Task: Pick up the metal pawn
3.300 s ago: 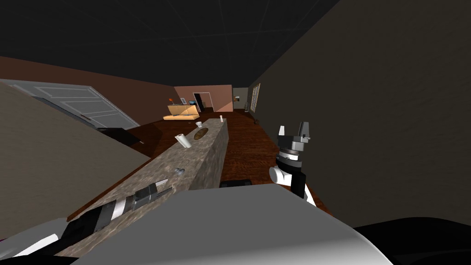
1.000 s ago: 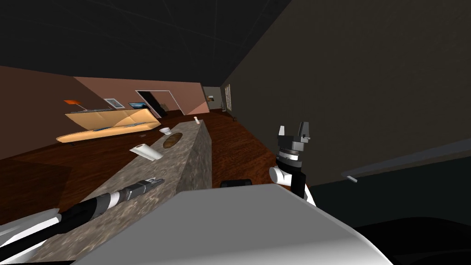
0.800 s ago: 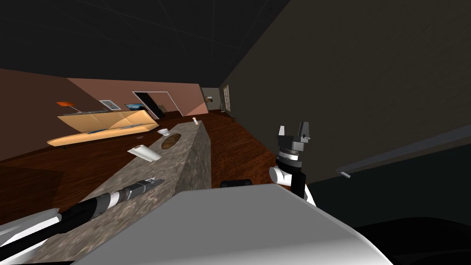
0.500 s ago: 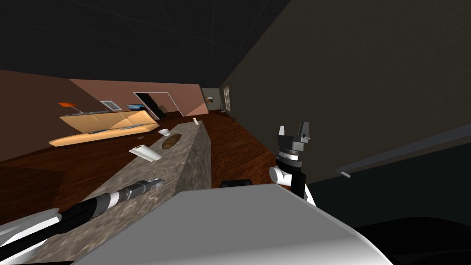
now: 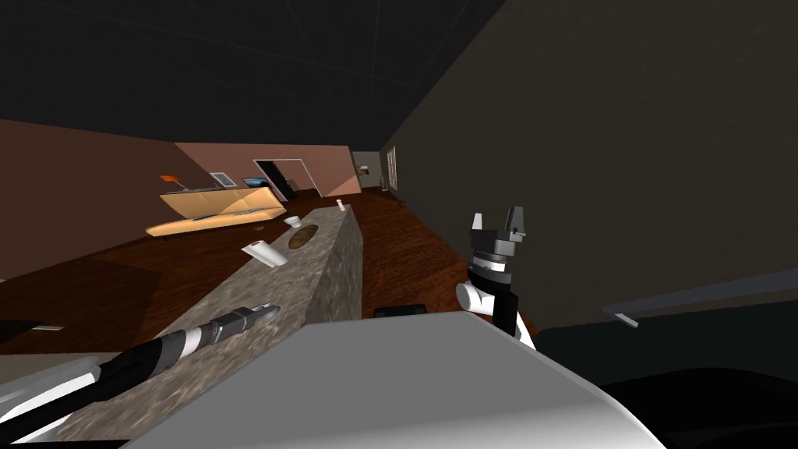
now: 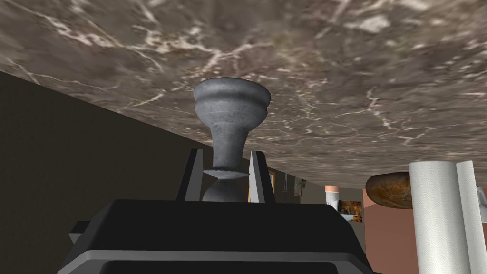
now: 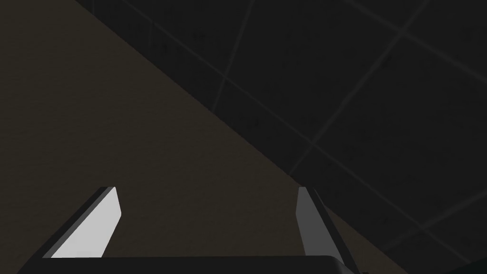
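At the marble counter's (image 5: 300,274) near end, by its right edge, lies the left gripper (image 5: 270,311); its wrist view shows the fingers clamped on the grey metal pawn's (image 6: 231,119) neck; further along lie a paper towel roll (image 5: 263,254) and a brown loaf of bread; the right gripper (image 5: 499,220), raised beside the counter, stands spread apart.

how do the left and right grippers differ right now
The left gripper is shut on the grey pawn, its fingers pressing the narrow neck; the right gripper is open and empty. The left gripper reaches out low over the marbled counter; the right gripper points upward, off to the counter's side. Both have two thin light grey fingers on a dark box.
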{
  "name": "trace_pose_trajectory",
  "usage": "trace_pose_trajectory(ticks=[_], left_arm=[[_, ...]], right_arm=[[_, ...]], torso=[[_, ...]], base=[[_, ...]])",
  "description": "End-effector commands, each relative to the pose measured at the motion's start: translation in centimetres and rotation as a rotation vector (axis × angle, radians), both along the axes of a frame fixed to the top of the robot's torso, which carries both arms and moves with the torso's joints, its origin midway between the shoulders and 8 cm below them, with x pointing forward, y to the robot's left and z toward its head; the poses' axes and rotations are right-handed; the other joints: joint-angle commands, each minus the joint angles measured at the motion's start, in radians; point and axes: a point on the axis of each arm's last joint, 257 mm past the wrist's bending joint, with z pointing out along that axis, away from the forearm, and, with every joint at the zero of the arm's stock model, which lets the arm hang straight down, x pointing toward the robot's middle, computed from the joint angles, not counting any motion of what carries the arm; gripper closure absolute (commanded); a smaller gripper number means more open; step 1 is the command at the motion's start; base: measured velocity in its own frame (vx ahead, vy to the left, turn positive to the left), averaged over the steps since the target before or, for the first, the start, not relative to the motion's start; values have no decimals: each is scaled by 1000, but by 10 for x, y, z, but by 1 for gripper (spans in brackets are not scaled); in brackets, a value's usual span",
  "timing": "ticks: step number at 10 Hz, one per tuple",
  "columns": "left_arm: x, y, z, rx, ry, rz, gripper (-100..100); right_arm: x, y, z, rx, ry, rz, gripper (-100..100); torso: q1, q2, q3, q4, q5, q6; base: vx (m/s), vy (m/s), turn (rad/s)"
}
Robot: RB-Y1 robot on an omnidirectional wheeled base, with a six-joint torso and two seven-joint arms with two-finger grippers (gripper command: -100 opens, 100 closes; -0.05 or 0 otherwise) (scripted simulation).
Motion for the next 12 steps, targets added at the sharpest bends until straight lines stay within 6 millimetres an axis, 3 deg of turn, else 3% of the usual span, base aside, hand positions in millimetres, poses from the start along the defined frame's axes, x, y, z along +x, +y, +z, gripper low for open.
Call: trace_pose_trajectory(ticks=[1,3,4,8,9,11,12], left_arm=[[-1,-5,0,-3,-3,-23,100],[-15,-27,-3,-19,8,-101,100],[-11,-24,2,-11,-4,-99,100],[-32,-51,4,-18,5,-211,100],[-29,-48,8,-8,-4,-212,100],[-47,-65,8,-11,12,-286,100],[-42,-61,14,3,-2,-286,100]], right_arm=[[0,0,0,0,0,0,0],[0,0,0,0,0,0,0],[0,0,0,0,0,0,0],[0,0,0,0,0,0,0],[0,0,0,0,0,0,0],[0,0,0,0,0,0,0],[0,0,0,0,0,0,0]], torso=[[0,0,0,0,0,0],[-1,-4,-2,0,0,3],[-1,-7,-4,-1,0,2],[-3,-2,-1,0,-1,3],[-2,-4,-2,-1,0,2],[-4,-4,-2,0,-1,4],[-4,-5,-3,-1,-1,3]], base=[[138,45,169],[196,40,262],[180,24,211],[150,13,248],[163,1,168],[183,-15,282],[172,-26,172]])
